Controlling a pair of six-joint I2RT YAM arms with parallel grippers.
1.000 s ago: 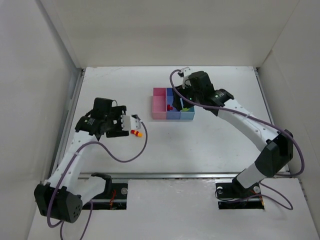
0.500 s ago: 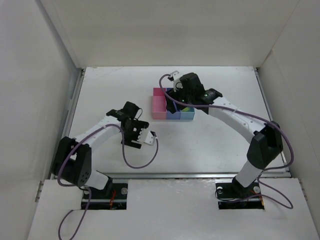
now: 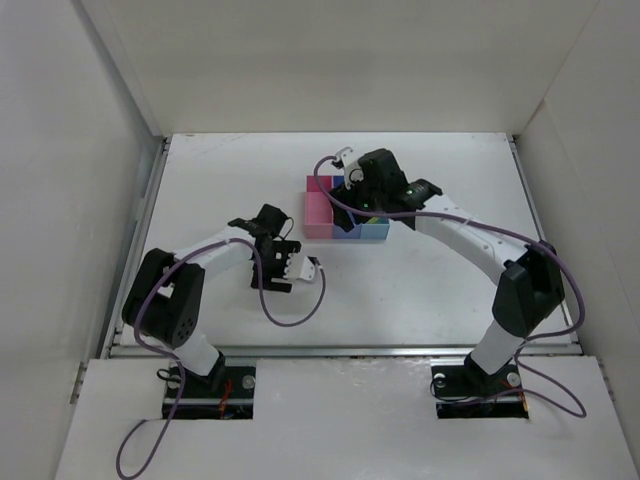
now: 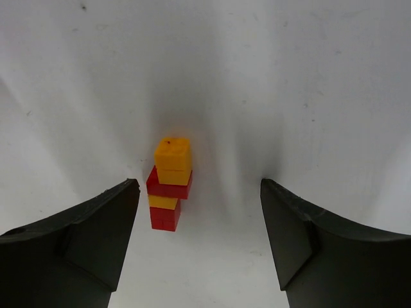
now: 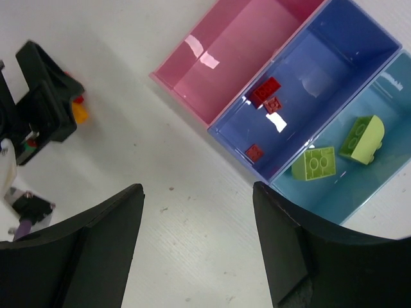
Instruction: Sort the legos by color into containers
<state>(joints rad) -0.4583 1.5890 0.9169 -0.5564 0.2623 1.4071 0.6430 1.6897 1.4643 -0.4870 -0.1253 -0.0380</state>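
A small stack of red and orange legos (image 4: 169, 185) lies on the white table, just left of centre between my left gripper's (image 4: 199, 187) open fingers; nothing is gripped. In the top view that gripper (image 3: 270, 266) covers the stack. The containers (image 3: 318, 214) are a joined pink (image 5: 226, 59), blue (image 5: 334, 45) and cyan (image 5: 392, 90) tray. Red legos (image 5: 265, 92) lie in the blue bin and two yellow-green legos (image 5: 314, 163) in the cyan one. My right gripper (image 5: 197, 190) hangs open and empty above the table beside the tray's near edge.
White walls enclose the table on three sides. A metal rail (image 3: 340, 351) runs along the near edge. The left arm's cable (image 3: 290, 318) loops over the table below its gripper. In the right wrist view the left gripper's black body (image 5: 40, 106) sits left of the tray.
My left gripper swung right and nearer, and now hangs over the red-and-orange stack. The right gripper shifted left over the tray. Both stayed open.
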